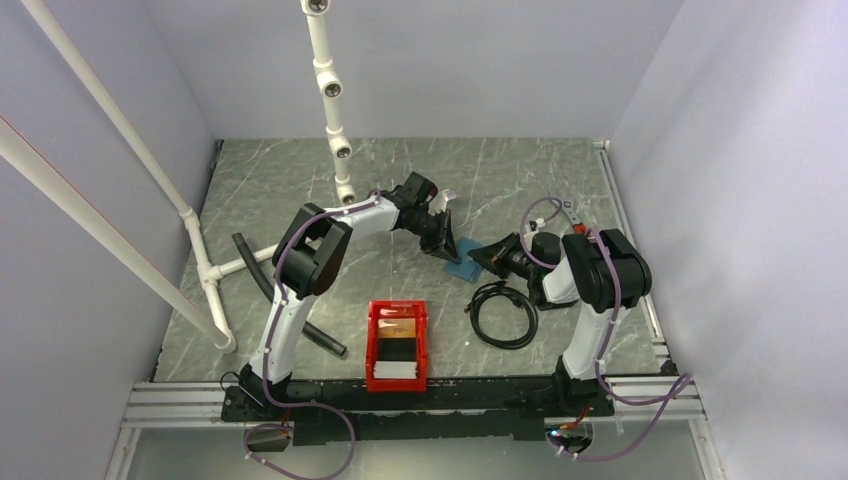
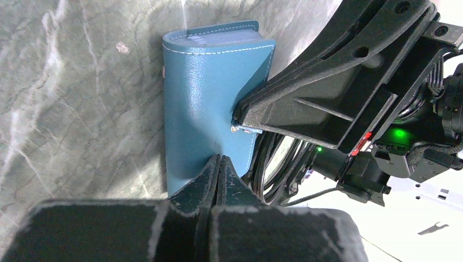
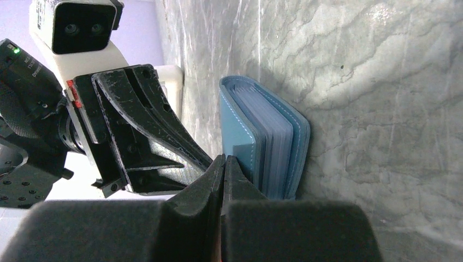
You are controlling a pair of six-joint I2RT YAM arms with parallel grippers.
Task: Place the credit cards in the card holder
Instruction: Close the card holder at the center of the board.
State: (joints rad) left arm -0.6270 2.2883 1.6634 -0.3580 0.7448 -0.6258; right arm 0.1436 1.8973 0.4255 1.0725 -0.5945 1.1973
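While card holder [image 2: 207, 98] lies between them, left gripper [image 2: 218, 164] clenched, right gripper [image 3: 224, 164] pinching it

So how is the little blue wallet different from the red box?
The card holder is blue; the bin is red. The card holder is folded like a book; the bin is open on top with credit cards inside. From above, the card holder looks smaller than the bin. Both sit on the table.

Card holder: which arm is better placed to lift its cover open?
Right, probably: the right gripper meets the card holder at its cover's free edge, by the snap; the left gripper, shut, sits at an end edge.
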